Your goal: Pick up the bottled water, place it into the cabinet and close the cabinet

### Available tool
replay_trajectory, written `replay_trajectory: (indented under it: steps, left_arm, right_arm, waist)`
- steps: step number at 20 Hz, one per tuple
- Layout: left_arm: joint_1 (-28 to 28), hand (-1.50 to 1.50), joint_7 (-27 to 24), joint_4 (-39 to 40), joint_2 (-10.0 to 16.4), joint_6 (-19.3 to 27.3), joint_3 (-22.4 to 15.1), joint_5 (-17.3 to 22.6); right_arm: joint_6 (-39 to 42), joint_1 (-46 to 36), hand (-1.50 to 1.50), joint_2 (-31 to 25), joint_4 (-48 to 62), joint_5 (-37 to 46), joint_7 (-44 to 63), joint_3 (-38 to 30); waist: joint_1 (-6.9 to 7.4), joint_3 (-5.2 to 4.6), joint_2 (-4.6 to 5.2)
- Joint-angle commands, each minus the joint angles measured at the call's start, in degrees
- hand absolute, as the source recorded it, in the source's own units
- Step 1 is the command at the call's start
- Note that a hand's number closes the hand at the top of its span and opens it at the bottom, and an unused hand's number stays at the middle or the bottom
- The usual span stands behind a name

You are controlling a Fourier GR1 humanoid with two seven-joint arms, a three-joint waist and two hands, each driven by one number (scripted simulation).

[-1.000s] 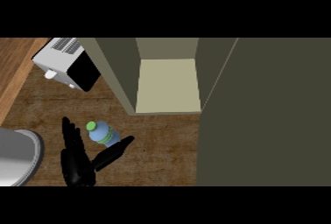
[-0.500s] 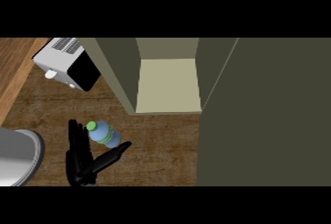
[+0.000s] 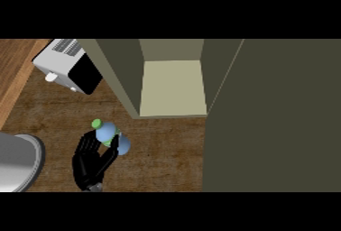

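Because the open cabinet door (image 3: 273, 117) is the largest thing here, a dark panel standing well off on the thumb side of the fingers, the carry is best planned to pass in front of it rather than brush it. The cabinet (image 3: 174, 85) comes next, its pale shelf lying beyond the fingertips and off toward the thumb side, so the route there runs forward and across the wooden counter (image 3: 166, 153). A white toaster oven (image 3: 63, 63) sits beyond the fingertips on the other side, and a grey round vessel (image 3: 16, 162) lies outside the fingers. Both look far enough away to ignore.

The left hand (image 3: 90, 164) has its fingers (image 3: 85, 149) curled down one flank of the bottled water (image 3: 108, 134) and its thumb (image 3: 114, 151) across the other, so it appears to clasp the bottle's lower body on the counter. The bottle leans, with its green cap (image 3: 97, 122) just past the fingertips. The step in hand is securing the grasp. A straight lift would serve best, righting the bottle only once it is clear of the counter and before it heads for the shelf.
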Motion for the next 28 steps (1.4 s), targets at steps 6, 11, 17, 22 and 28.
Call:
replay_trajectory:
  steps: [6,11,17,22,28]
  left_arm:
    - [-4.83,1.50,-11.44,12.86,-0.48,-9.95,3.02,0.75]
    - [-6.21,1.50,-6.20,12.25,8.07,-17.88,0.79,-0.51]
    - [-8.51,1.50,-3.78,16.51,17.84,-32.53,0.05,-1.62]
    - [-10.85,1.50,-0.85,14.13,14.17,-30.89,-3.11,-3.65]
    - [-12.14,1.50,5.64,3.74,9.75,-22.31,-6.49,-5.35]
  right_arm:
    - [-1.71,4.25,-1.50,-0.88,-11.61,-8.30,4.06,-3.10]
    - [-1.38,4.22,-1.50,-1.56,-10.55,-7.40,2.90,-3.15]
    - [-0.88,6.12,-1.50,-2.31,-10.75,-8.04,1.99,-3.72]
    - [-0.36,7.10,-1.50,-3.00,-11.08,-10.85,1.77,-5.46]
    - [-1.22,8.39,-1.50,-1.32,-11.79,-8.77,1.56,-3.37]
  waist:
    - [0.46,0.20,-0.12]
    - [0.66,0.21,-0.25]
    - [0.19,0.18,-0.20]
    - [0.41,0.25,-0.25]
    - [0.80,0.31,-0.44]
